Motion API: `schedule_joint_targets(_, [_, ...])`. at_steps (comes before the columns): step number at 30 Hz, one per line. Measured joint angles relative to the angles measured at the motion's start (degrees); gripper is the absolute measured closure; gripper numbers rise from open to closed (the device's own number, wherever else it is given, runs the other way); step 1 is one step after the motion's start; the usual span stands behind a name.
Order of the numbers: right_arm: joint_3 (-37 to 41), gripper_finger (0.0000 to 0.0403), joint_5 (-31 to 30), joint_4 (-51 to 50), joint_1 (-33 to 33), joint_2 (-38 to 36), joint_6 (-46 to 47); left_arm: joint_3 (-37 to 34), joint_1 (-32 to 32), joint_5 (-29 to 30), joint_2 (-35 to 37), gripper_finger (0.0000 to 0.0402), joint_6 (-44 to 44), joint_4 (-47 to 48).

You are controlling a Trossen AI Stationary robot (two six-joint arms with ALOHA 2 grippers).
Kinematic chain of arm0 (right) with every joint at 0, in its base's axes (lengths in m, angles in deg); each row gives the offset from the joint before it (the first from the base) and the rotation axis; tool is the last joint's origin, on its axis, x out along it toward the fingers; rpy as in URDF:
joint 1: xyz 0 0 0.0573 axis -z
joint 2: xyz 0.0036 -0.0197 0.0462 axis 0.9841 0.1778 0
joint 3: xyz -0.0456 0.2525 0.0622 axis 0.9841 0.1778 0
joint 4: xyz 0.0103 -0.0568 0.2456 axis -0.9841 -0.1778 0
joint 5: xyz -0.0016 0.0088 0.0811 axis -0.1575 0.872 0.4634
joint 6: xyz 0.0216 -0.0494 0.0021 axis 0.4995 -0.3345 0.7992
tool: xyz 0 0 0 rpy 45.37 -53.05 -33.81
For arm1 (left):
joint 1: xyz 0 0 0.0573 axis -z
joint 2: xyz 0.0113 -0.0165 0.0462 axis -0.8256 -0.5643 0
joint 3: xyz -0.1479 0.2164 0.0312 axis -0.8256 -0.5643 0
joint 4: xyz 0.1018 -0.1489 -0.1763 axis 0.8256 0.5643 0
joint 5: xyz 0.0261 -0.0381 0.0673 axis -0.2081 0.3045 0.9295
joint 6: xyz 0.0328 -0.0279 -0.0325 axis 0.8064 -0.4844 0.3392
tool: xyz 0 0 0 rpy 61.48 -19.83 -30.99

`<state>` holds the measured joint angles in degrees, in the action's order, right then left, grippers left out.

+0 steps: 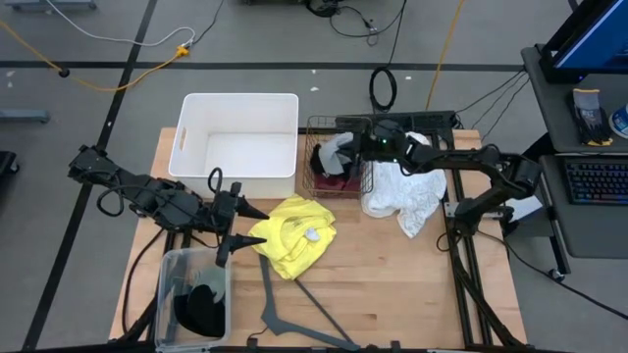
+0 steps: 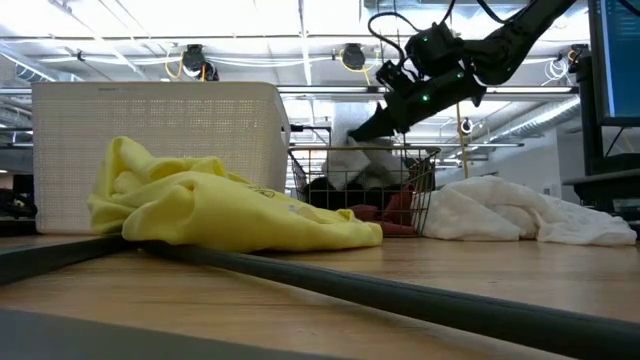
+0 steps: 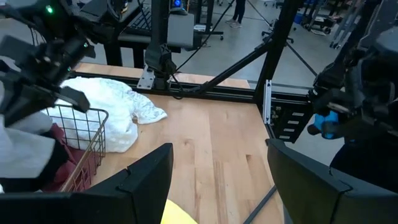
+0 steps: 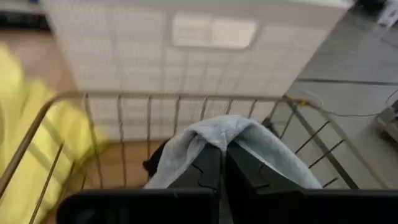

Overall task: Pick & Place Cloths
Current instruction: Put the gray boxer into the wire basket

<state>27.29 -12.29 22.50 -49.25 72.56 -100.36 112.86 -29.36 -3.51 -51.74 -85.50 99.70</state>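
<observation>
1. My right gripper (image 4: 219, 163) has its fingers pressed together on a fold of the grey-blue cloth (image 4: 231, 138), held above the wire basket (image 1: 335, 175) near the far edge of the tabletop (image 1: 412, 284).
2. I judge the step in hand is dropping this cloth into the basket. I'd lower it into the basket until its hanging tail is inside the wire rim, then let it go.
3. The black cloth (image 1: 327, 167) and maroon cloth (image 2: 398, 212) lie in the basket beneath.
4. The white cloth (image 1: 400, 194) lies just beside the basket, toward the right edge.
5. My left gripper (image 1: 242, 222) waits with fingers spread and empty, near the left edge, just beside the yellow cloth (image 1: 292, 236) at the tabletop's middle.
</observation>
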Motion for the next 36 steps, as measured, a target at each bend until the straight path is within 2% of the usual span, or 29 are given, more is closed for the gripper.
schedule_joint_targets(9, [0.0,0.0402,-1.2,-10.2,-2.5,0.0,-5.6,0.0,0.0,0.0,0.0,0.0135,0.0,0.5])
schedule_joint_targets(21, [0.0,0.0396,1.8,-12.6,-4.4,0.9,-6.2,0.0,0.0,0.0,0.0,0.0135,-0.1,0.9])
schedule_joint_targets(28, [0.0,0.0346,1.9,-12.2,-4.4,0.9,-4.9,0.0,0.0,0.0,0.0,0.0135,-0.3,0.9])
schedule_joint_targets(36, [0.0,0.0257,1.9,-12.2,-4.4,-0.8,-3.3,0.0,0.0,0.0,0.0,0.0135,-0.4,0.9])
